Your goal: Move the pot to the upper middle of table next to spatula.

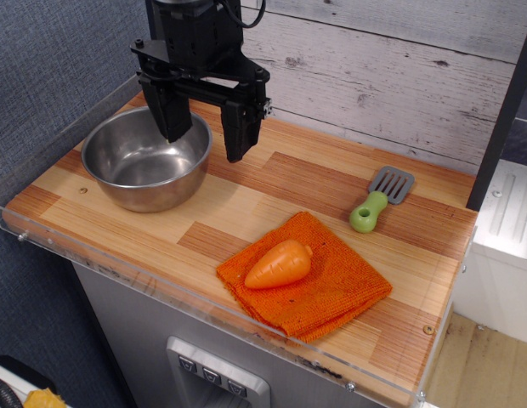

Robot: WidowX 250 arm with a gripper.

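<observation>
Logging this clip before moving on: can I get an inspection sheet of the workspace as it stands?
Surface: striped wooden plank table with clear acrylic rim.
Job's things: round shiny stainless-steel pot at the left, empty; grey-bladed, lime-green-handled toy spatula at the right, well apart from it.
Clutter: orange plastic carrot lying on a folded orange cloth near the front edge.
Grippers: black gripper open, above the pot's right rim, holding nothing.
Cables: black cable looping at the arm's top.
Surroundings: grey plank wall behind.

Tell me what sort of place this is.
Likely a toy kitchen set up as a robot test bench: a wooden table edged in clear acrylic, a steel pot, a toy spatula and a plastic carrot on an orange cloth.
</observation>
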